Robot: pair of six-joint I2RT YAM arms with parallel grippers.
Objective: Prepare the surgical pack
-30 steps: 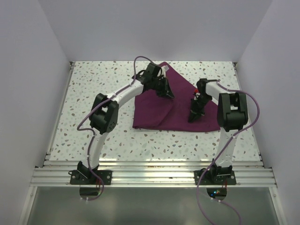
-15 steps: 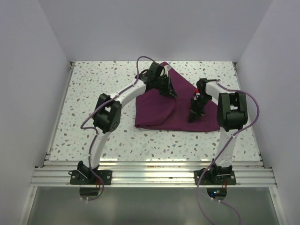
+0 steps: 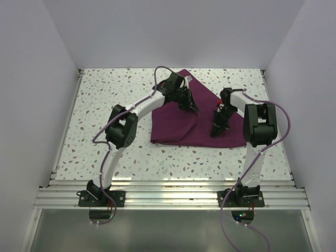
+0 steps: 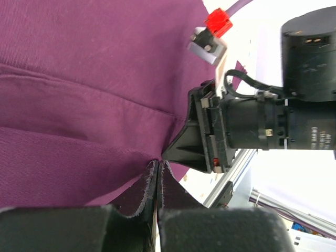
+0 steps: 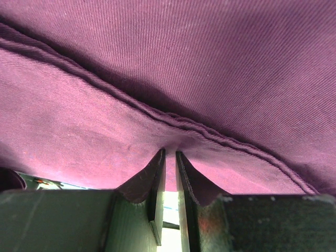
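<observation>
The speckled table [image 3: 105, 105] holds the purple cloth [image 3: 176, 126]. The cloth lies on the far half, closer to the right edge, with one corner pointing at the far edge (part of it is folded over). The left gripper [image 3: 192, 108] pinches a fold near the cloth's middle, fingers squeezed tight. The right gripper [image 3: 216, 132] rests on the cloth nearer the right edge, fingers almost touching.

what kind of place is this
Probably a robot lab test cell, not a real operating room: a speckled table boxed in by plain white walls, left arm and right arm bolted to a metal rail at its near edge, working on a purple cloth.
</observation>
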